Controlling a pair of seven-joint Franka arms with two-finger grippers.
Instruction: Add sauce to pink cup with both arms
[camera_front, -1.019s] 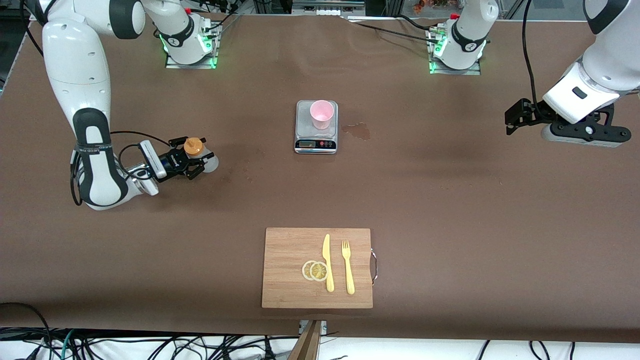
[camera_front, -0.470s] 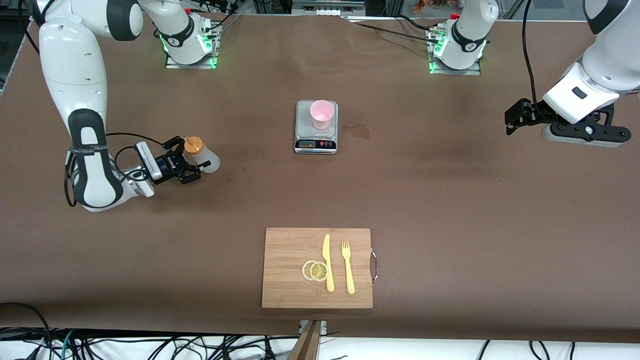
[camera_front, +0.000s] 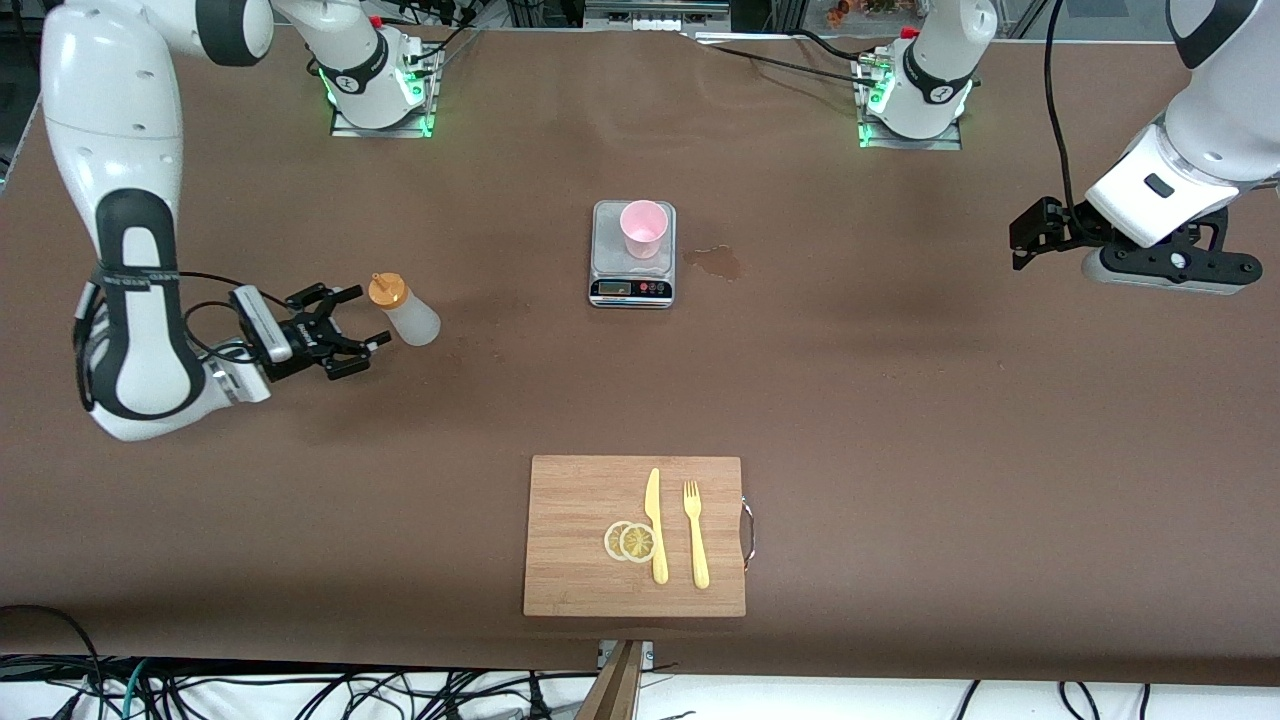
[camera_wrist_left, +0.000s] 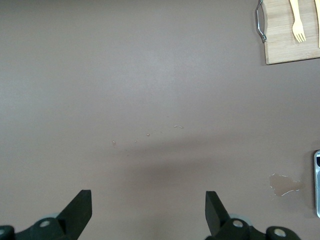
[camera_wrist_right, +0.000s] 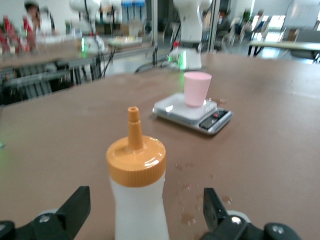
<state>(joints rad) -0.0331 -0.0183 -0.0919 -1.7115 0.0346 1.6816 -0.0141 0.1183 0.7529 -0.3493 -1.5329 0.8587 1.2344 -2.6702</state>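
The sauce bottle (camera_front: 406, 313), whitish with an orange nozzle cap, stands upright on the brown table toward the right arm's end. My right gripper (camera_front: 358, 322) is open, low by the table, its fingertips just short of the bottle and not touching it. In the right wrist view the sauce bottle (camera_wrist_right: 136, 165) stands straight ahead of the right gripper (camera_wrist_right: 145, 202). The pink cup (camera_front: 643, 228) stands on a small scale (camera_front: 632, 280) at mid-table, and shows as the pink cup (camera_wrist_right: 197, 88) in the right wrist view. My left gripper (camera_front: 1020, 243) waits open over the left arm's end, left gripper (camera_wrist_left: 148, 206) over bare table.
A wooden cutting board (camera_front: 580, 570) lies near the front edge with two lemon slices (camera_front: 630, 541), a yellow knife (camera_front: 655, 525) and a fork (camera_front: 695, 535). A wet stain (camera_front: 715, 262) marks the table beside the scale. Droplets (camera_wrist_right: 187, 187) lie near the bottle.
The right gripper has opened, let go of the sauce bottle and drawn back toward the right arm's end of the table. The bottle stays standing. The left arm has not moved.
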